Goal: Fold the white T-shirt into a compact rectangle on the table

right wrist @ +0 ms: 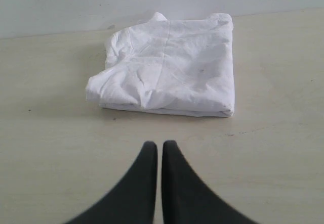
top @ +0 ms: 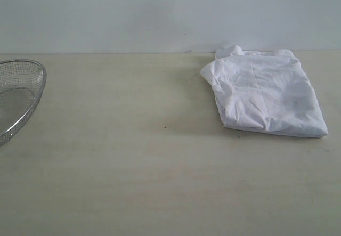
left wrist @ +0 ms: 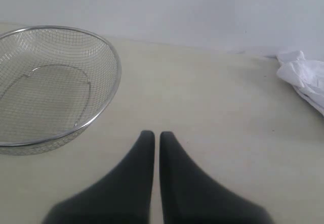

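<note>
The white T-shirt lies as a folded, rumpled rectangle on the pale table, at the far right near the wall. The right wrist view shows the white T-shirt a short way beyond my right gripper, whose black fingers are shut with nothing between them. My left gripper is also shut and empty, hovering over bare table; only an edge of the white T-shirt shows in that view. Neither gripper appears in the exterior view. No lettering shows on the cloth.
A round wire-mesh basket sits at the table's left edge, empty; the basket lies just beyond my left gripper. A pale wall runs along the back of the table.
</note>
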Available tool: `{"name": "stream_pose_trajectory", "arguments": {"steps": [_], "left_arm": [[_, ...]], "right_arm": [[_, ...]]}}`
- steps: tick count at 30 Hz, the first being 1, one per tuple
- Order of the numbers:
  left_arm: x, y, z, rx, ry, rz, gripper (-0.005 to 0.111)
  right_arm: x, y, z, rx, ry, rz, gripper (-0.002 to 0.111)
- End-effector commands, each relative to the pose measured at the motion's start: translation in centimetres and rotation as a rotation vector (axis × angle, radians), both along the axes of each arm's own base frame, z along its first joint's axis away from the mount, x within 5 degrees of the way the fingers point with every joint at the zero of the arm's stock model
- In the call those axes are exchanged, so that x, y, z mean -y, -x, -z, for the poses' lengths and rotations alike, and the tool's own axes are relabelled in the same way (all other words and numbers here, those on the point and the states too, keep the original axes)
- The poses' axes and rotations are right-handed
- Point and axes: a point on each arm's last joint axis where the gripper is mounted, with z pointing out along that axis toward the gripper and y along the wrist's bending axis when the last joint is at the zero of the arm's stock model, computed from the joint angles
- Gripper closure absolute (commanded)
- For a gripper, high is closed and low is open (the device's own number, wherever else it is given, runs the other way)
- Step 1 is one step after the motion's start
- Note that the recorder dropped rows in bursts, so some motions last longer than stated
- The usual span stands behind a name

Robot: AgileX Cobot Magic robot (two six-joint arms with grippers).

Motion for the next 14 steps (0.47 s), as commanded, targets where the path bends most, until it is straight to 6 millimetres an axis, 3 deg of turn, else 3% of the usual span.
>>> {"name": "stream_pose_trajectory", "arguments": {"steps": [1,14], "left_arm": [[0.02,-0.03,0.14,-0.009,0.004,0.002,0.102],[0.02,-0.03,0.14,-0.009,0.004,0.002,0.102]], "right_arm": [[0.00,0.02,-0.13,0.017,0.007,-0.002,0.109],[0.00,0.02,-0.13,0.017,0.000,0.000,0.109]]}}
